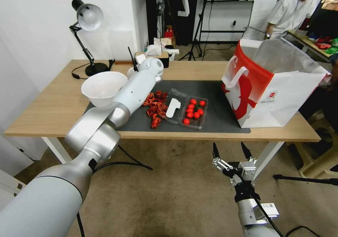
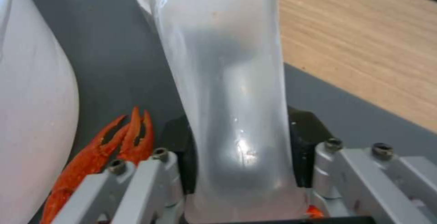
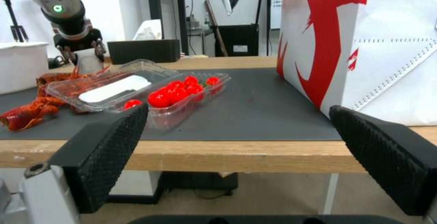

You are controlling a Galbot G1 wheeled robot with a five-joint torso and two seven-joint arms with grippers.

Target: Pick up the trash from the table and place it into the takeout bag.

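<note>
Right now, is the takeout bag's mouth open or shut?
Open. The takeout bag stands upright on the table, its top spread wide with the pale lining exposed.

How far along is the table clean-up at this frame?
Done: no trash can be made out inside the white-and-red takeout bag. In hand: the left gripper has its jaws closed on a translucent plastic cup at the back of the dark mat, far from the bag. Left: red crayfish shells, a clear plastic tray of cherry tomatoes and a white bowl on the light-wood table. The right gripper is held open in front of its front edge.
</note>
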